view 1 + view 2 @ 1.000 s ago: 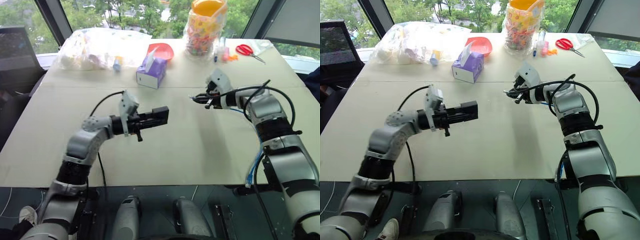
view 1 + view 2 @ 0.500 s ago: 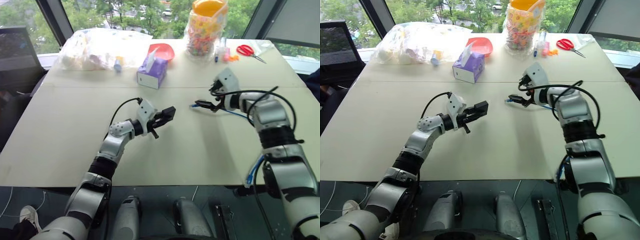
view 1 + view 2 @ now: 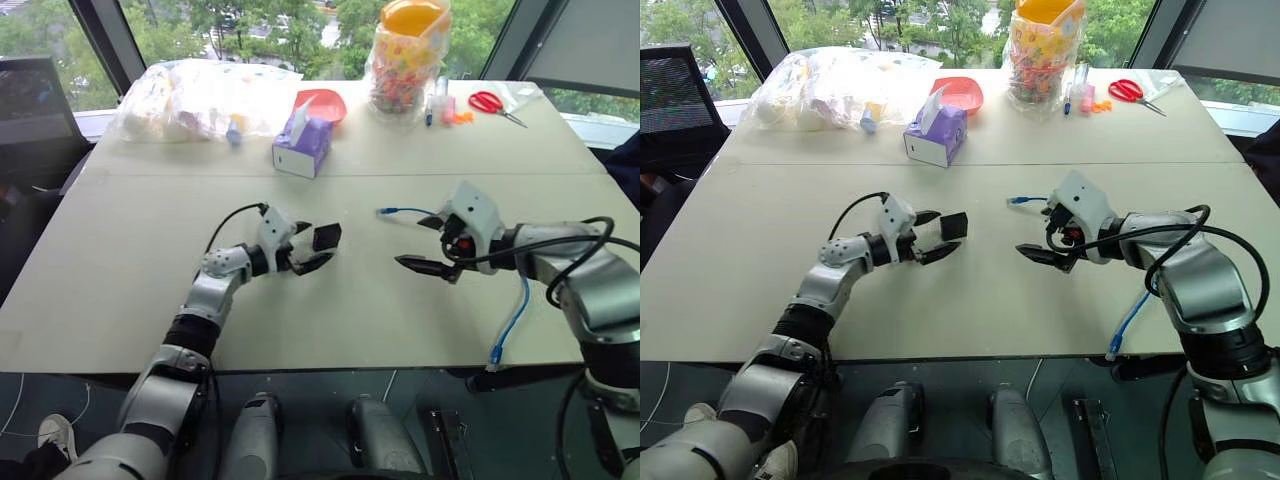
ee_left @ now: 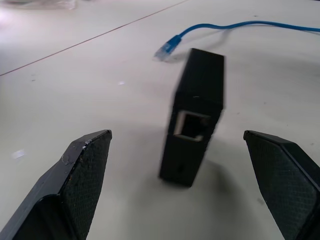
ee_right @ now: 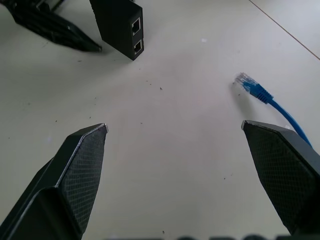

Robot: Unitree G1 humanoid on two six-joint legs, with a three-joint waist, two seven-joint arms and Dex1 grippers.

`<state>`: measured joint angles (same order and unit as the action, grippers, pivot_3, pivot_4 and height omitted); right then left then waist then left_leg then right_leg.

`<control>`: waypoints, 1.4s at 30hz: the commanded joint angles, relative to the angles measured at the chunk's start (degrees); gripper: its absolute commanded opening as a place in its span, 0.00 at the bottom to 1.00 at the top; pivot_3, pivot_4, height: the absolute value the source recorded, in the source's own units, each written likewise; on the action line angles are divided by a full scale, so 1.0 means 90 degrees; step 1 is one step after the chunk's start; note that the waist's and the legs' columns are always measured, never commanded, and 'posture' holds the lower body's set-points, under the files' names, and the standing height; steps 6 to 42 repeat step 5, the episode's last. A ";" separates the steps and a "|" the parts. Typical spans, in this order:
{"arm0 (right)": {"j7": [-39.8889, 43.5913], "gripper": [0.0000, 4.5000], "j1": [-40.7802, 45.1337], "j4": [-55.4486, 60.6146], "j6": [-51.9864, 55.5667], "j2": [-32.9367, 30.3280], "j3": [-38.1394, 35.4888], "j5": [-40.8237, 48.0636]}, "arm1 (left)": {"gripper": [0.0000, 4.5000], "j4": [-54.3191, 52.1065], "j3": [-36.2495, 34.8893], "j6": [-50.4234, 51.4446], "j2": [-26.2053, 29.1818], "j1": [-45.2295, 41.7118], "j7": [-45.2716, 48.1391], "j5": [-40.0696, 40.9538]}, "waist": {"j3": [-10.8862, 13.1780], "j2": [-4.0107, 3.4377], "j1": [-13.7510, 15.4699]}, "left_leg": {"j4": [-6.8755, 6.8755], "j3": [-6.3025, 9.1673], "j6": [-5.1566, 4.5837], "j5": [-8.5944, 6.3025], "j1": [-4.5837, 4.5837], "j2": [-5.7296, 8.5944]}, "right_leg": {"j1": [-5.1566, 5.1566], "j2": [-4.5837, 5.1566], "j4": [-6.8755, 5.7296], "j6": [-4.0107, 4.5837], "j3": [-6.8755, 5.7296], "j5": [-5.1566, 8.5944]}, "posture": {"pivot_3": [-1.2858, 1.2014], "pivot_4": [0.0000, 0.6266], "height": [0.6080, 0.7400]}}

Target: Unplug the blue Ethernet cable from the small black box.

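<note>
Right gripper (image 3: 425, 245): fingers spread wide, gripping nothing, hovering just above the table (image 3: 330, 320) right of centre.
Left gripper (image 3: 313, 247): fingers wide apart, nothing clamped; the small black box (image 3: 326, 237) stands between the fingertips, and contact with either one cannot be made out.
Small black box: standing on the table near centre, its sockets empty in both wrist views (image 4: 193, 125).
Blue Ethernet cable (image 3: 515, 315): unplugged; one clear plug (image 3: 383, 211) lies on the table just right of the box and apart from it, the cord runs right behind the right gripper and down to the near edge.
Tissue box (image 3: 302, 145): purple, farther back, left of centre.
Far edge: red scissors (image 3: 495, 102), candy jar (image 3: 408, 55).
</note>
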<state>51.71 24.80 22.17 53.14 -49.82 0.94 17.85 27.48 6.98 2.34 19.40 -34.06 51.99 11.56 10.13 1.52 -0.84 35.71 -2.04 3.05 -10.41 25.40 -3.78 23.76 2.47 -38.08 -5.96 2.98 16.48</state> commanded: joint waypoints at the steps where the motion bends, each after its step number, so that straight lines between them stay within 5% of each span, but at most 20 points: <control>1: 0.0176 1.00 -0.0183 0.0523 0.0027 -0.0379 -0.0314 0.0240 | 0.99 -0.0949 -0.0398 0.0674 0.0536 0.0119 0.0539 0.0533 | 0.0000 0.0000 -0.0002 | -0.0001 -0.0002 -0.0002 -0.0001 -0.0001 0.0000 | -0.0001 0.0003 0.0000 -0.0002 0.0001 -0.0001 | 0.52 0.24 0.96; 5: 0.0236 1.00 -0.0551 0.0755 -0.0051 -0.0668 -0.0458 0.0381 | 0.99 -0.2233 -0.0780 0.1914 0.1146 0.0510 0.0830 0.1301 | -0.0001 -0.0001 0.0001 | 0.0000 -0.0006 -0.0012 -0.0007 -0.0002 0.0001 | -0.0005 0.0008 0.0001 -0.0003 -0.0002 -0.0001 | 0.52 0.24 0.96; 42: 0.0236 1.00 -0.0551 0.0755 -0.0051 -0.0668 -0.0458 0.0381 | 0.99 -0.2233 -0.0780 0.1914 0.1146 0.0510 0.0830 0.1301 | -0.0001 -0.0001 0.0001 | 0.0000 -0.0006 -0.0012 -0.0007 -0.0002 0.0001 | -0.0005 0.0008 0.0001 -0.0003 -0.0002 -0.0001 | 0.52 0.24 0.96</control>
